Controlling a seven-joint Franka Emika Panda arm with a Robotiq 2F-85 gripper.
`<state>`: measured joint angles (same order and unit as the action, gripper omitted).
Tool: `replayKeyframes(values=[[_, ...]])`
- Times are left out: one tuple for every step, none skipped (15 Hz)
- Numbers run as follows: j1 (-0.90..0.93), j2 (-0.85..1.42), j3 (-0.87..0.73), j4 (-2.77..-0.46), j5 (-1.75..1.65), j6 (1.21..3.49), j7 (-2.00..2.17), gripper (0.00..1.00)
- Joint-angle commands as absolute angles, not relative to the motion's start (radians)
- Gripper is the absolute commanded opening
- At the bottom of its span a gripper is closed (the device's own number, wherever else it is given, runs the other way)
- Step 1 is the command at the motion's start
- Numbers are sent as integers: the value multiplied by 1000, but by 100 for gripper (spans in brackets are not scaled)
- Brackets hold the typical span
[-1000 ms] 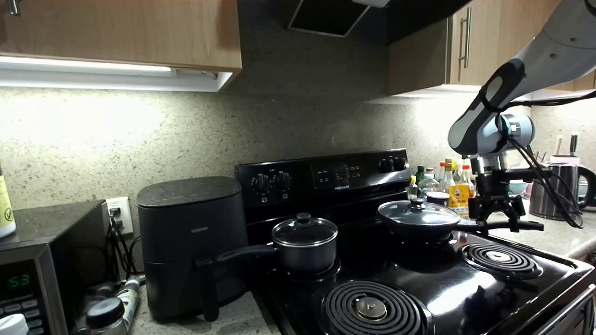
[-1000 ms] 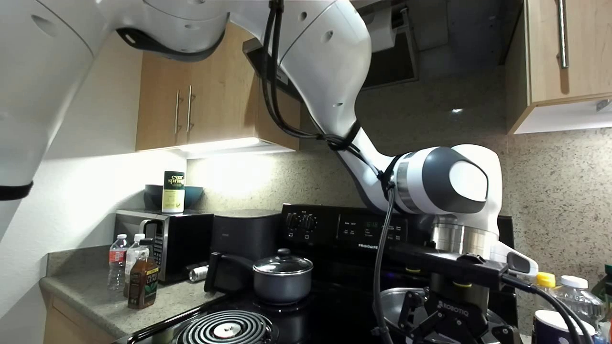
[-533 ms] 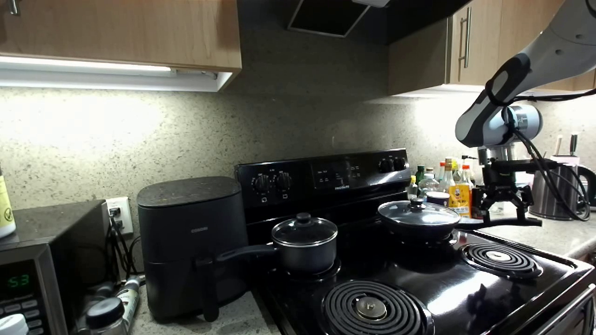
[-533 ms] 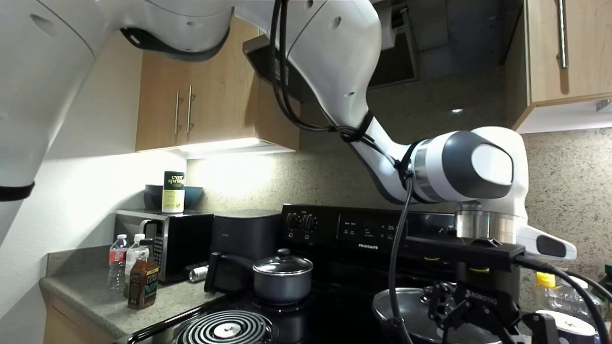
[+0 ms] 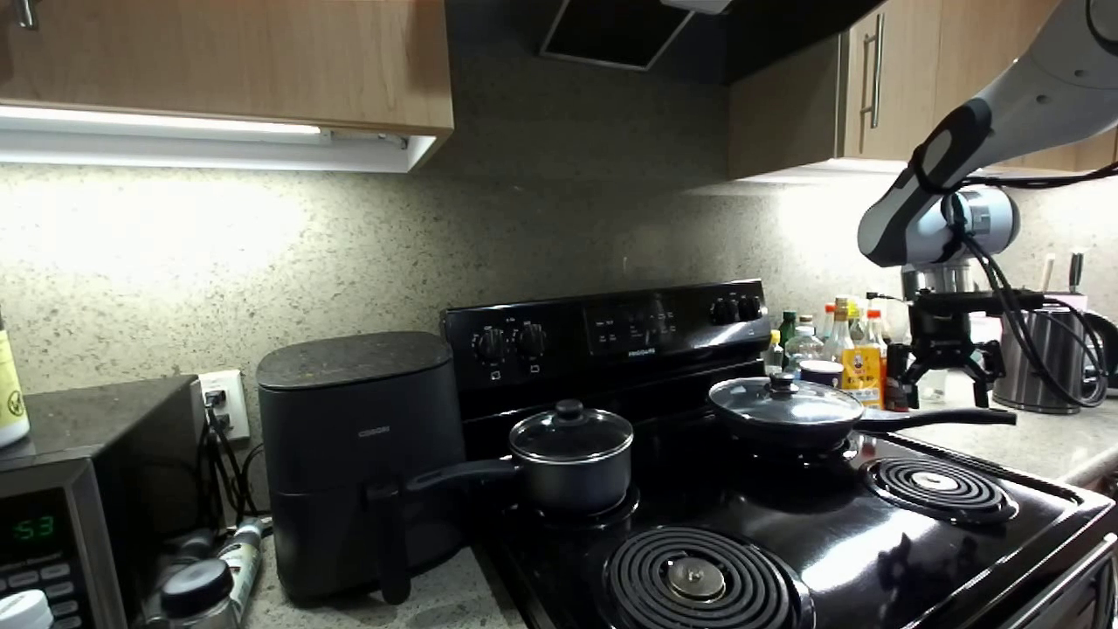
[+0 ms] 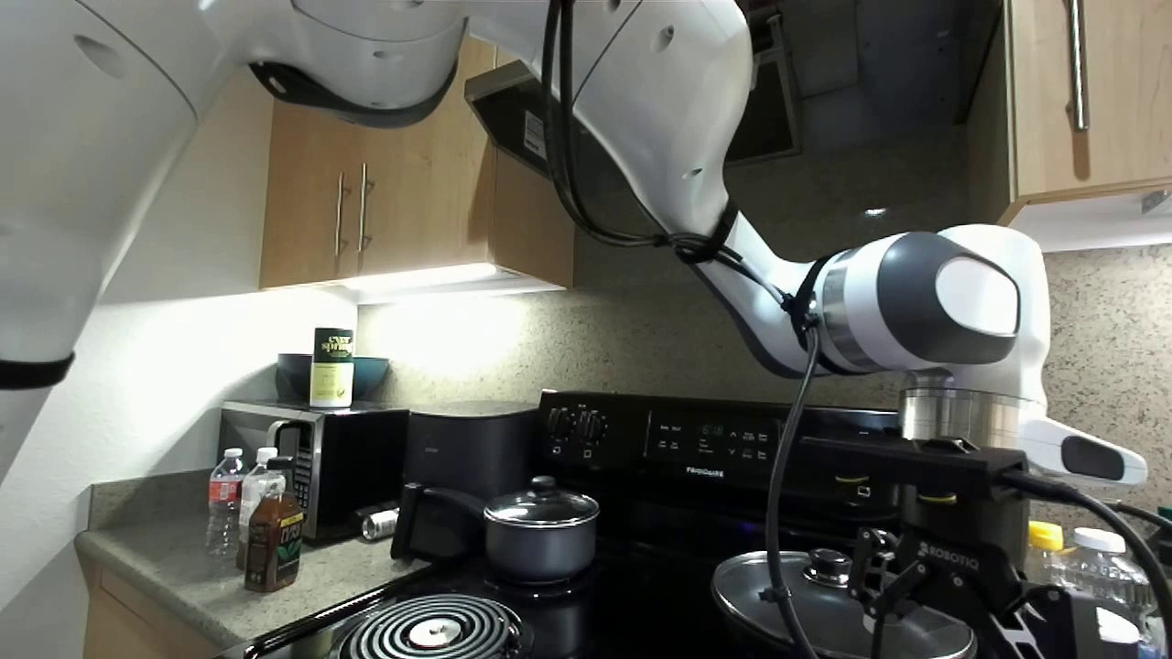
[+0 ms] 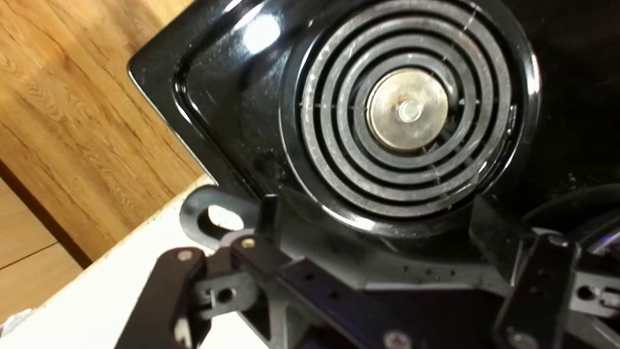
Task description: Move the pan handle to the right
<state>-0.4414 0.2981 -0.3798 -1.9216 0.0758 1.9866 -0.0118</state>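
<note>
The wide dark pan with its domed glass lid (image 5: 784,411) sits on the back burner; the lid also shows in an exterior view (image 6: 769,586), partly behind a cable and the gripper. The slim dark pan handle (image 5: 943,419) points over the stove's edge towards the counter. In the wrist view its looped end (image 7: 193,220) shows at the left, and the rest passes dimly under the jaws. My gripper (image 5: 946,400) is open just above the handle, apart from it; it also shows in the wrist view (image 7: 379,218) with nothing between its fingers.
A smaller lidded pot (image 5: 572,472) stands on another burner beside the air fryer (image 5: 358,463). Bottles (image 5: 860,367) and a kettle (image 5: 1039,367) stand on the counter near the gripper. A bare coil burner (image 7: 407,111) lies in front of the handle.
The gripper has risen from around the handle to just above it and moved right in both exterior views. The handle has shifted only slightly; the pan looks unmoved.
</note>
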Motion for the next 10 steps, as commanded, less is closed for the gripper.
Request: replayKeyframes(values=[[-413, 184, -377, -2027, 52, 1922, 31, 100], [-402, 159, -380, -2052, 36, 1927, 50, 100], [-394, 132, -385, -2074, 26, 1925, 82, 100], [-387, 109, -385, -2093, 19, 1927, 107, 100], [-383, 86, -383, -2115, 17, 1934, 114, 100], [-380, 71, -374, -2138, 29, 1952, 86, 100], [-378, 64, -363, -2155, 50, 1964, 29, 100], [-372, 73, -355, -2165, 62, 1995, -9, 100], [-368, 80, -347, -2177, 72, 2022, -49, 100], [-366, 100, -340, -2174, 89, 2040, -89, 100]])
